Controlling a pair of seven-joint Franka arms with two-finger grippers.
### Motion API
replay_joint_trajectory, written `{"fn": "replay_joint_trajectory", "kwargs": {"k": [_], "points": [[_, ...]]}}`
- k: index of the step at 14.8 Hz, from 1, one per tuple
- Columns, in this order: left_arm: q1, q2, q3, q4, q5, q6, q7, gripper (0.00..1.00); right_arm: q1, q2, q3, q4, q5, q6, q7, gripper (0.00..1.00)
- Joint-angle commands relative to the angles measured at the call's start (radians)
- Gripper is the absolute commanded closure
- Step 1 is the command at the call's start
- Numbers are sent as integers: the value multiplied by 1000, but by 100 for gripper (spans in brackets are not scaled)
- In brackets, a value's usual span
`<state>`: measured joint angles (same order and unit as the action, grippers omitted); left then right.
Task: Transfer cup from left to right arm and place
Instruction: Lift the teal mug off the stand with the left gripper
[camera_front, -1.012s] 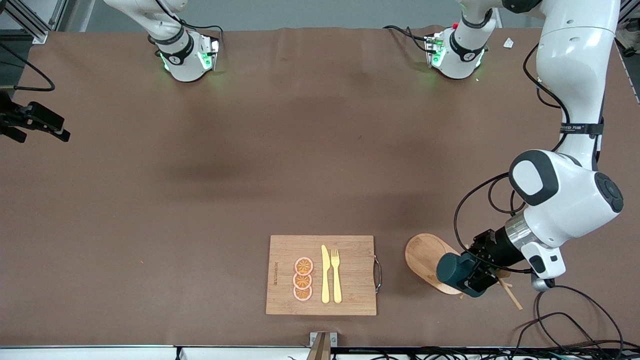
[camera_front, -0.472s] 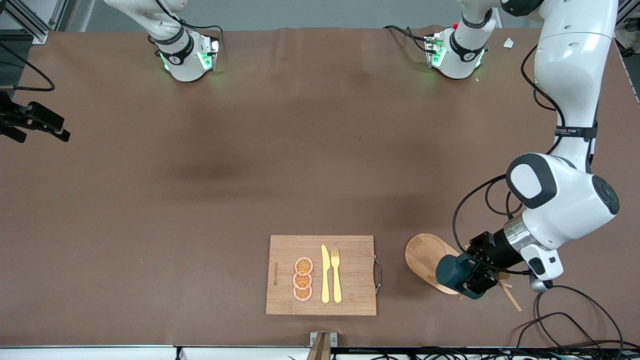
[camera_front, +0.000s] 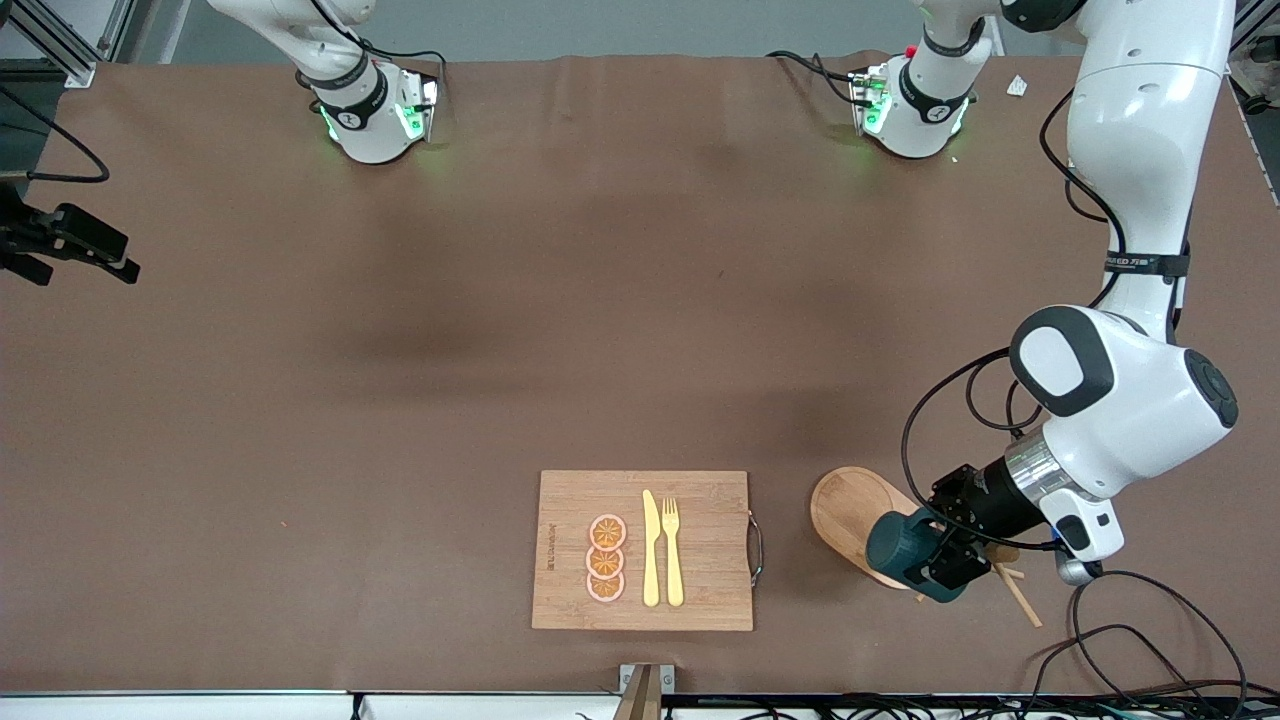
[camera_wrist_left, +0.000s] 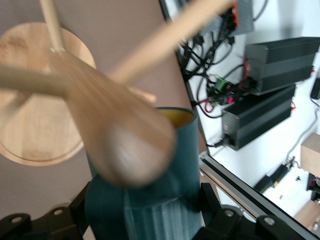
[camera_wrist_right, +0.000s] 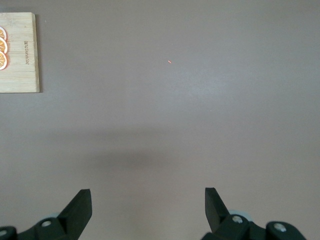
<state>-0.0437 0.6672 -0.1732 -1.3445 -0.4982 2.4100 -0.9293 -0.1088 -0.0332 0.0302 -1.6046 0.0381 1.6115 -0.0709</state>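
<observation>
The desk carries a bamboo cutting board with three orange slices, a yellow knife and a yellow fork, nearer the front camera. Beside it, toward the left arm's end, is the wooden peg stand.

A second ago the left gripper had its fingers spread around the cup; they have since clamped onto the dark teal mug's body, and the arm has drawn slightly toward the stand's base. In the left wrist view the cup sits between the fingers with its ochre inside showing, one blurred peg crossing in front; whether the cup hangs on a peg cannot be told.

So pickup looks secured. Next, I judge, comes moving it onto a peg of the stand and letting it go.

The right gripper waits with fingers fully apart and empty, over bare desk.
</observation>
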Motion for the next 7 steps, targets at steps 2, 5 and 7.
{"fn": "replay_joint_trajectory", "kwargs": {"k": [2,5,7], "points": [[-53,-67,-8,-1,10,-3,-54,45,-8,-17,4,-11,6,2,-12,0],[-105,-93,-12,-1,119,-6,-181,45,-8,-17,2,-11,6,2,-12,0],[-160,-106,-12,-2,257,-8,-278,45,-9,-17,2,-11,6,2,-12,0]]}}
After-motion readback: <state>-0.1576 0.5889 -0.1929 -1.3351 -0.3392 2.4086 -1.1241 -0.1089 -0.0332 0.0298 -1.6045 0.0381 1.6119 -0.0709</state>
